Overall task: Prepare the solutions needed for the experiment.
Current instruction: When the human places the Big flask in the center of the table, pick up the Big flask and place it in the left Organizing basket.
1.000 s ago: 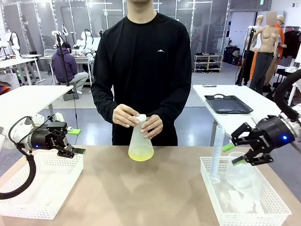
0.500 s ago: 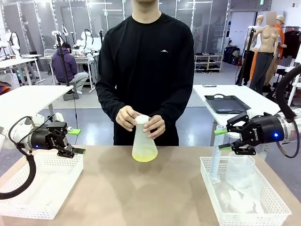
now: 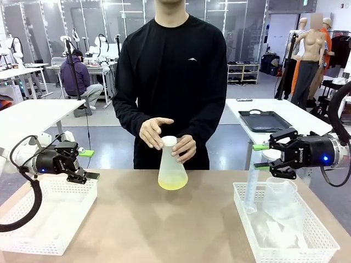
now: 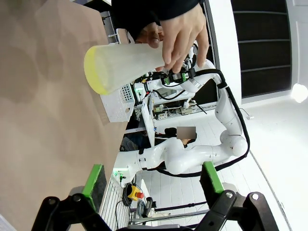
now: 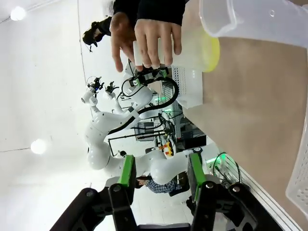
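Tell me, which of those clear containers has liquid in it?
The conical flask in the person's hand: a shallow yellow-green layer lies at its bottom. The graduated cylinder and beaker in the right basket look empty.

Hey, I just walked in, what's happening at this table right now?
A person across the table holds a conical flask with a shallow yellow-green solution, one hand on its neck, the other hand by its white cap. Neither robot arm holds anything: the left gripper hovers open over the left basket, the right gripper, fingers apart, over the right basket with a cylinder and beaker.
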`<move>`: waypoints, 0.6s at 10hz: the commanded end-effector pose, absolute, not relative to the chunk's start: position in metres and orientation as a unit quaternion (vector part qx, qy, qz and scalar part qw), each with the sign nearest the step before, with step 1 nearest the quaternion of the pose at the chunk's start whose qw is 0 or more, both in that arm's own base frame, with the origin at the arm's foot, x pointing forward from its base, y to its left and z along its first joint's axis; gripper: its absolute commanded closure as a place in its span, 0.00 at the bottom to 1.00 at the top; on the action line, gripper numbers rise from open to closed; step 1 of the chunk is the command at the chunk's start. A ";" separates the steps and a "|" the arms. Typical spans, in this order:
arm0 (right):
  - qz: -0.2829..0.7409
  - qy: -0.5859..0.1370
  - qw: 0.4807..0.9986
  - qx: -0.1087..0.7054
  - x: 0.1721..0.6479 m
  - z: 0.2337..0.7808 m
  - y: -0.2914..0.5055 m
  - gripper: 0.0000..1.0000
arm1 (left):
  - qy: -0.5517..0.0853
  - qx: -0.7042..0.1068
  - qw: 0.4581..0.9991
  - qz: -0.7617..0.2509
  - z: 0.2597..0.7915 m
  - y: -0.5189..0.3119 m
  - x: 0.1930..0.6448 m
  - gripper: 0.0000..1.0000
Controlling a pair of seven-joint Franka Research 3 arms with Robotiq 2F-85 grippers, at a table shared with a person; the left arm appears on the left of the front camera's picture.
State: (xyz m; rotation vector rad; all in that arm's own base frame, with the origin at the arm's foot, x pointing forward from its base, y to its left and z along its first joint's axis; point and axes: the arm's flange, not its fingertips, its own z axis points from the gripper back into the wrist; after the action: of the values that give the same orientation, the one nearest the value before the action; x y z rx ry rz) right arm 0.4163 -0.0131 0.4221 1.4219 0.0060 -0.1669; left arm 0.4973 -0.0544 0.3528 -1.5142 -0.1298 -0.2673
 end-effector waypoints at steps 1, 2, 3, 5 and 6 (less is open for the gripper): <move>-0.077 -0.004 0.758 0.648 0.416 0.424 -0.012 0.44 | -0.059 -0.683 0.717 -0.122 0.354 -0.055 0.497 0.00; -0.077 -0.004 0.758 0.648 0.416 0.424 -0.012 0.44 | -0.059 -0.683 0.717 -0.122 0.354 -0.055 0.497 0.00; -0.077 -0.004 0.758 0.648 0.416 0.424 -0.012 0.44 | -0.059 -0.683 0.717 -0.122 0.354 -0.055 0.497 0.00; -0.077 -0.004 0.758 0.648 0.416 0.424 -0.012 0.44 | -0.059 -0.683 0.717 -0.122 0.354 -0.055 0.497 0.00; -0.077 -0.004 0.758 0.648 0.416 0.424 -0.012 0.44 | -0.059 -0.683 0.717 -0.122 0.354 -0.055 0.497 0.00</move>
State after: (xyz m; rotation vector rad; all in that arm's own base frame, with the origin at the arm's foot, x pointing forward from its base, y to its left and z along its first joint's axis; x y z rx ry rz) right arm 0.4161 -0.0132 0.4220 1.4178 0.0056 -0.1678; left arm 0.4973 -0.0544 0.3528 -1.5142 -0.1298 -0.2673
